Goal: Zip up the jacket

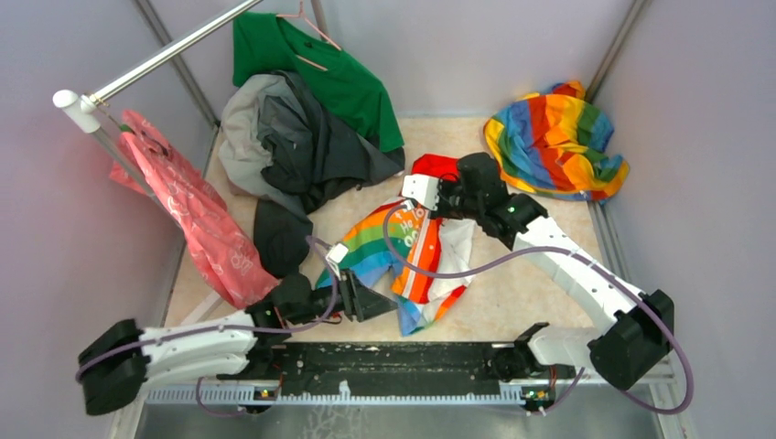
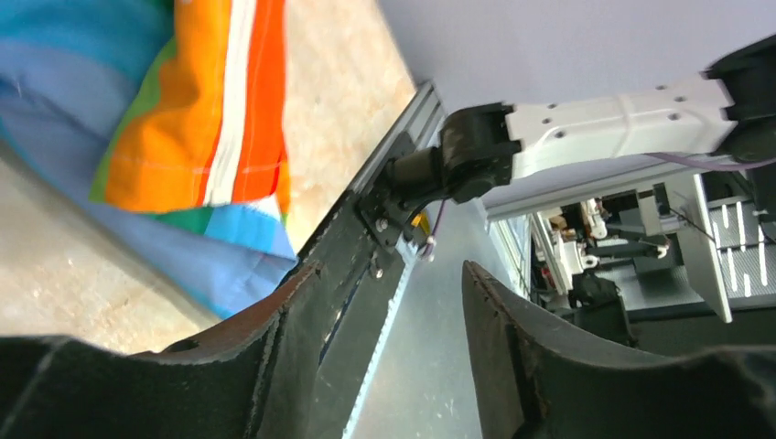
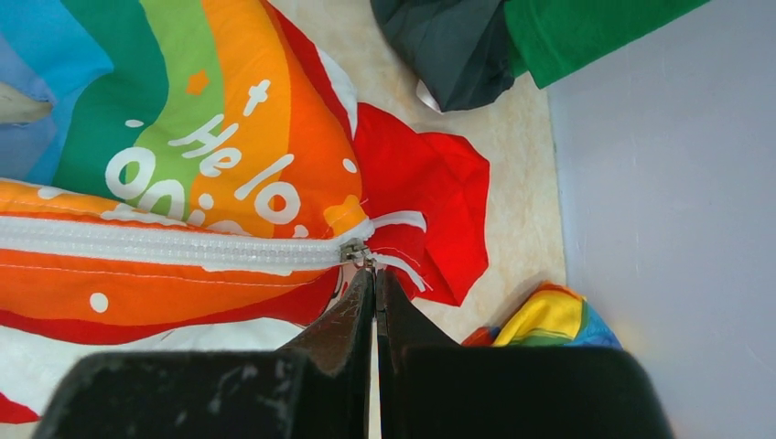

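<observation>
The jacket (image 1: 416, 261) lies in the middle of the table, rainbow panels and white lettering up, red hood (image 1: 435, 167) at the far end. In the right wrist view its white zipper teeth (image 3: 183, 242) are closed up to the slider (image 3: 355, 251), which sits next to the hood (image 3: 430, 183). My right gripper (image 3: 373, 273) is shut, its tips pinched on the zipper pull; in the top view it (image 1: 430, 206) is over the jacket's collar end. My left gripper (image 1: 389, 305) is open and empty, just left of the jacket's bottom hem (image 2: 210, 183); nothing lies between its fingers (image 2: 274, 311).
A rainbow cloth (image 1: 554, 142) lies at the back right. A dark grey garment (image 1: 302, 146) is heaped at the back left, by a green shirt on a hanger. A pink garment (image 1: 197, 215) hangs from a rail (image 1: 165, 55). Walls close three sides; a black rail (image 1: 393, 366) runs along the near edge.
</observation>
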